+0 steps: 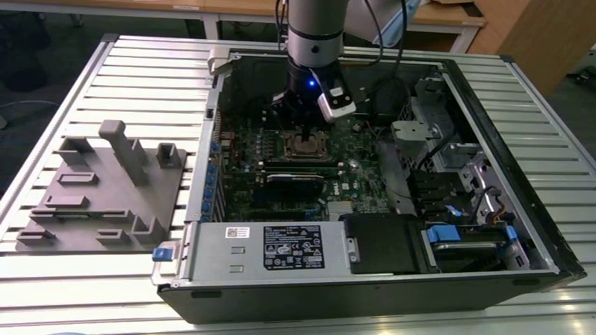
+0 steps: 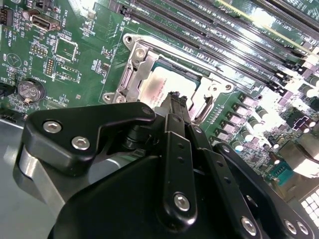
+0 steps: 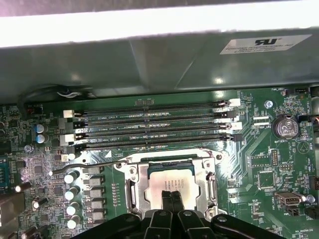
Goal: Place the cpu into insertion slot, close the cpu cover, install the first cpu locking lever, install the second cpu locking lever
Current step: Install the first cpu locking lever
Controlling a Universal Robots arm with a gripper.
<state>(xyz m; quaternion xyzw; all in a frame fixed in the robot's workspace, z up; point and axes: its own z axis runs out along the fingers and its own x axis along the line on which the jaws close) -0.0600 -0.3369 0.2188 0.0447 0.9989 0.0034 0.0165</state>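
Gripper (image 1: 306,137) down inside open computer case (image 1: 373,303) in the exterior view, under the arm (image 1: 315,28) and right over the insertion slot (image 1: 296,149) on the green motherboard (image 1: 359,185). Grey fixture block (image 1: 102,195) on the slatted table (image 1: 56,293) toward the exterior view's left, well apart.

Second wrist view: black fingers (image 2: 174,112) pressed narrow together with nothing between them, tips just above or on the cpu (image 2: 162,82) — cannot tell which. Cpu seated in the slot, cpu cover (image 2: 137,64) lying flat around it.

First wrist view: closed fingertips (image 3: 167,196) at the chip's silver top, memory slots (image 3: 149,124) beyond, thin locking lever (image 3: 89,166) reaching out beside the socket — latched or not, cannot tell.
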